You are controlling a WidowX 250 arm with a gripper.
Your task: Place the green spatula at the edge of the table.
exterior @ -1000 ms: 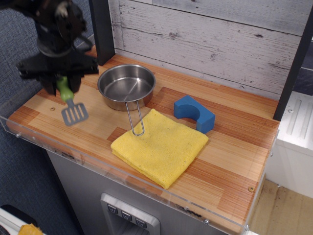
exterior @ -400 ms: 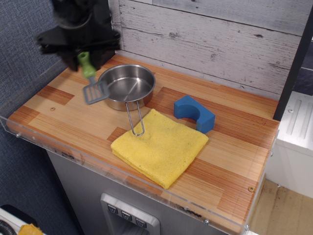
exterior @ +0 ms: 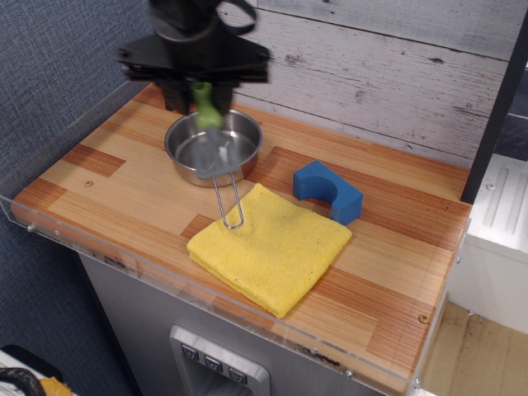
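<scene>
My gripper (exterior: 200,92) is shut on the light-green handle of the green spatula (exterior: 208,115) and holds it in the air above the steel pan (exterior: 213,147). The spatula hangs blade down, its grey slotted blade over the pan's bowl. The top of the handle shows in front of the gripper's black body. The table (exterior: 107,190) is a striped wooden top with a clear acrylic rim along its front and left edges.
The pan's wire handle (exterior: 229,200) reaches onto a yellow sponge cloth (exterior: 268,246) at the middle front. A blue arch-shaped block (exterior: 327,191) sits right of the pan. A white plank wall stands behind, with a dark post (exterior: 493,111) at the right.
My gripper has carried the spatula up and to the right, from the table's left side to above the pan.
</scene>
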